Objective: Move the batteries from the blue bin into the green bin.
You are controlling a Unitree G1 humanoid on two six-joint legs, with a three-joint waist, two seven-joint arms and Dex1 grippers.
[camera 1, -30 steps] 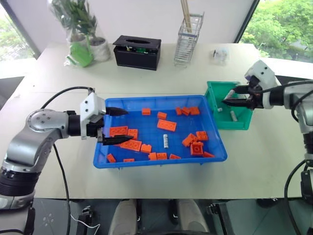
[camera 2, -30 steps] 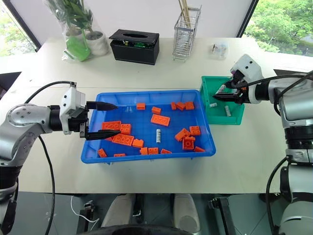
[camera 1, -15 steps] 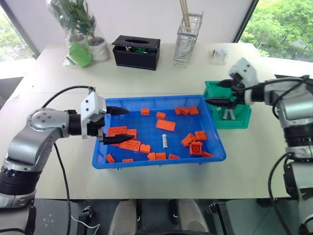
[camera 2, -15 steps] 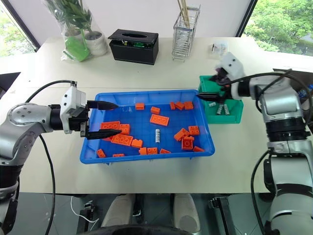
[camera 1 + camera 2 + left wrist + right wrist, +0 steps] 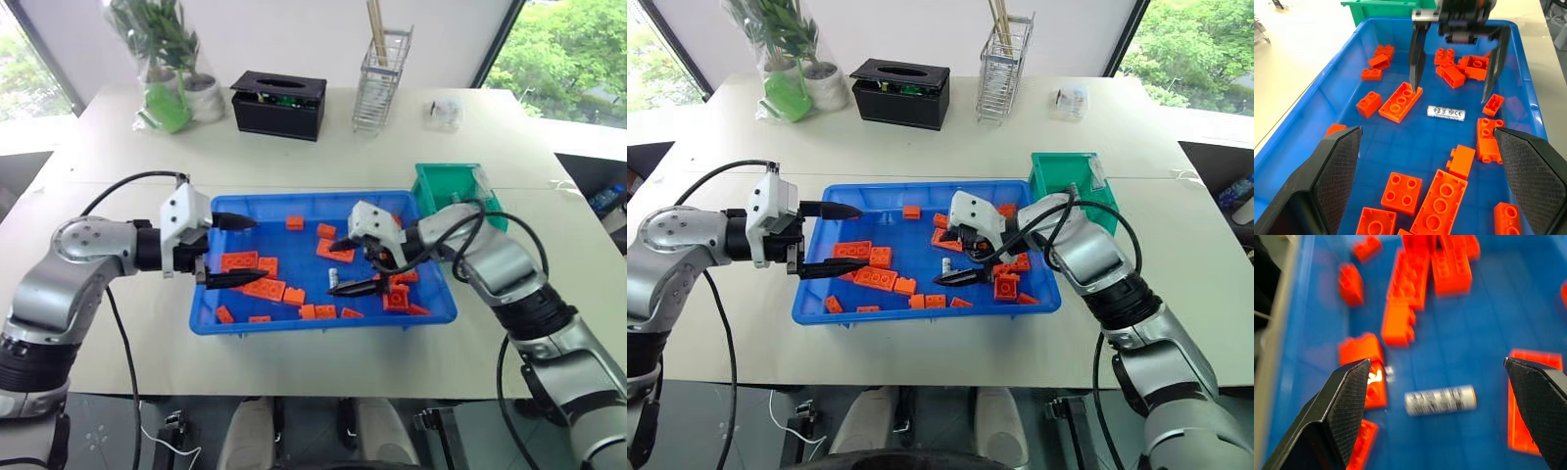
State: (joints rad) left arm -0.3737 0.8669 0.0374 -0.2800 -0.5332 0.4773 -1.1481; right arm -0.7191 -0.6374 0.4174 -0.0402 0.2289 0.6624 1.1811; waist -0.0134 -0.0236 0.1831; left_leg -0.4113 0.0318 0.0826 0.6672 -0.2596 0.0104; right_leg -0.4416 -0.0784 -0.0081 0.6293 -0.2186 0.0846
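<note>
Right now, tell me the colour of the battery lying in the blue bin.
Silver-grey with dark print; the battery shows best in the right wrist view.

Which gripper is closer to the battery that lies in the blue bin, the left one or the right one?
Right. The right gripper hangs open directly over the battery, a finger on each side. The left gripper, also open, is at the blue bin's far left end.
</note>
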